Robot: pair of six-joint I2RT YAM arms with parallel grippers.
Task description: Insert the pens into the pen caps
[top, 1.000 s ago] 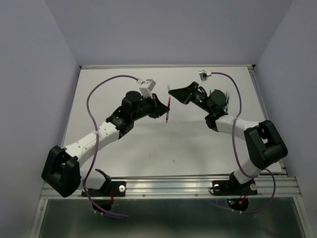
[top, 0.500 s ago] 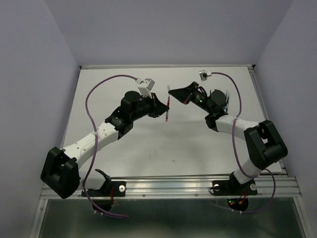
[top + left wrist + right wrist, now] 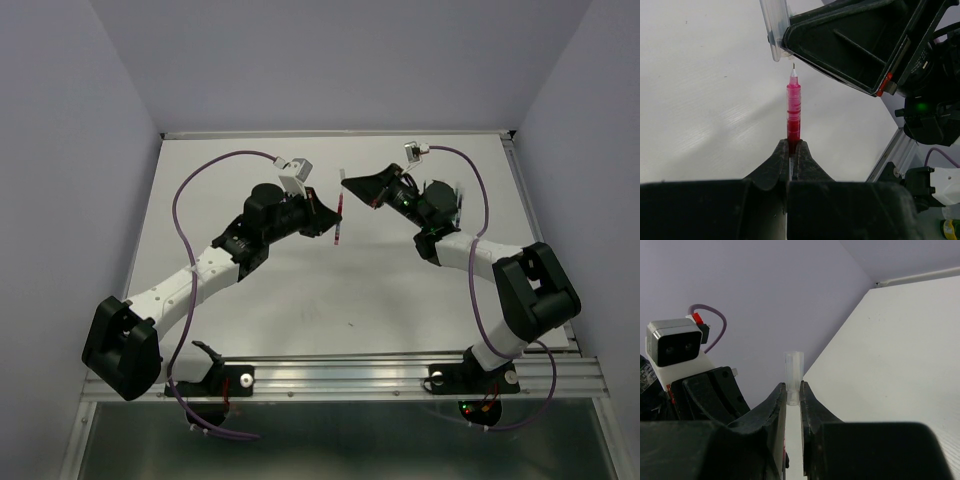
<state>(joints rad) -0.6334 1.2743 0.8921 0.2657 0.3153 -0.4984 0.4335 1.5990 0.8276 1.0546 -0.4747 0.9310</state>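
Note:
My left gripper [image 3: 793, 142] is shut on the middle of a red pen [image 3: 793, 112], which stands out past the fingertips with its fine tip bare. Just beyond and slightly left of that tip hangs a clear pen cap [image 3: 777, 30], apart from it. My right gripper [image 3: 793, 386] is shut on the base of that pen cap [image 3: 793, 374]. From above, the left gripper [image 3: 328, 214] and right gripper [image 3: 347, 184] face each other over the far middle of the table, with the pen [image 3: 341, 222] and the cap [image 3: 341, 176] between them.
The white table [image 3: 300, 290] has a raised rim at the back and an aluminium rail [image 3: 350, 375] along the near edge. Purple cables [image 3: 195, 185] loop above both arms. A tiny dark speck [image 3: 351, 323] lies on the near middle of the table.
Almost nothing has moved. The right wrist has shifted very slightly, and its cable plug sits a touch higher. Both grips are unchanged.

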